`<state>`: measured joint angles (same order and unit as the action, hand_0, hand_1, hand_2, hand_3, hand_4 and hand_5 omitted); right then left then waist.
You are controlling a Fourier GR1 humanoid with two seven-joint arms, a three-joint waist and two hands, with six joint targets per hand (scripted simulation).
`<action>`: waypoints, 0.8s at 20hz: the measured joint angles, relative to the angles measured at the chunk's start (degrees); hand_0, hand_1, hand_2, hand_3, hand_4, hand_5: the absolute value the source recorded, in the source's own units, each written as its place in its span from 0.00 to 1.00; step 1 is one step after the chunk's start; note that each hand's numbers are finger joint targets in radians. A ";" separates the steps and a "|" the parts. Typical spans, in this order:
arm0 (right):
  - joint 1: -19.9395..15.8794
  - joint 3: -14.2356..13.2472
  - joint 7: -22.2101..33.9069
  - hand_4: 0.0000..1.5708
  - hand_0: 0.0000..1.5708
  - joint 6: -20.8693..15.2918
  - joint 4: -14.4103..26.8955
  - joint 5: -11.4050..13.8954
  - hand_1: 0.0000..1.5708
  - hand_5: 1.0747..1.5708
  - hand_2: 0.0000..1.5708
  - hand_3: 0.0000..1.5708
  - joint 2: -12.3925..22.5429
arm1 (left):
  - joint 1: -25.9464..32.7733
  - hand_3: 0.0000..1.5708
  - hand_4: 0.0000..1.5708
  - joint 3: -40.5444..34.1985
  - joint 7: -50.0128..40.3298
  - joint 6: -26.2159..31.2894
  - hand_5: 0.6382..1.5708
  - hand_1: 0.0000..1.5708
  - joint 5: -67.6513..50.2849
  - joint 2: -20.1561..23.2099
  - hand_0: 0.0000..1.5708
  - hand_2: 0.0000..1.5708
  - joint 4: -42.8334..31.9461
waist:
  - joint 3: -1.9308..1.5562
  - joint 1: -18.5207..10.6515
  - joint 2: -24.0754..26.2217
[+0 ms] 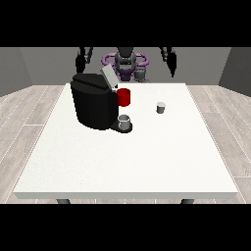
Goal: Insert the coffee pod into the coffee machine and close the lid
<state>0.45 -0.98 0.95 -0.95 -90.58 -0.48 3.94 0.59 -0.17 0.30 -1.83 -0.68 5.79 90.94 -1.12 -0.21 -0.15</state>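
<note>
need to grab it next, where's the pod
In the front view the pod stands on the table, right of centre, apart from the red cup and the machine.

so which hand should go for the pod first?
The robot's left, the hand at the view's right. The coffee pod sits on that side of the table, right of the coffee machine. The other hand hangs behind the machine.
</note>
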 measured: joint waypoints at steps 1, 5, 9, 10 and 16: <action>0.18 -0.24 -0.11 0.00 0.00 0.31 0.71 -0.01 0.00 1.00 0.00 0.00 0.33 | 0.19 0.00 0.00 0.59 -0.55 0.18 1.00 0.00 0.58 0.20 0.00 0.00 0.72 | 0.24 -0.25 0.43; -0.01 0.63 -1.14 0.00 0.00 0.35 1.66 0.60 0.00 1.00 0.00 0.00 -0.39 | -0.55 0.00 0.00 1.64 1.43 3.37 1.00 0.00 2.97 3.50 0.00 0.00 0.31 | 0.79 0.09 0.45; -1.54 -0.44 -1.56 0.00 0.00 -3.49 2.23 4.24 0.00 1.00 0.00 0.00 0.33 | -0.94 0.00 0.00 3.82 4.74 7.03 1.00 0.00 6.53 7.63 0.00 0.00 0.55 | 1.01 0.30 0.13; -1.82 -0.22 -1.36 0.00 0.00 -4.40 2.03 5.37 0.00 1.00 0.00 0.00 0.35 | -1.47 0.00 0.00 3.67 5.45 7.51 1.00 0.00 7.22 8.50 0.00 0.00 0.00 | 1.04 0.69 -0.03; -3.99 0.70 -2.07 0.00 0.00 -6.42 1.71 8.61 0.00 1.00 0.00 0.00 0.38 | -7.56 0.00 0.00 0.58 6.43 10.62 1.00 0.00 10.29 14.67 0.00 0.00 -6.15 | 1.10 4.01 -3.52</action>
<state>-3.54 -0.28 -1.12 -7.37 -88.87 8.13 4.33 -6.98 0.42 6.73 8.79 9.62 20.47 84.80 -0.01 3.81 -3.68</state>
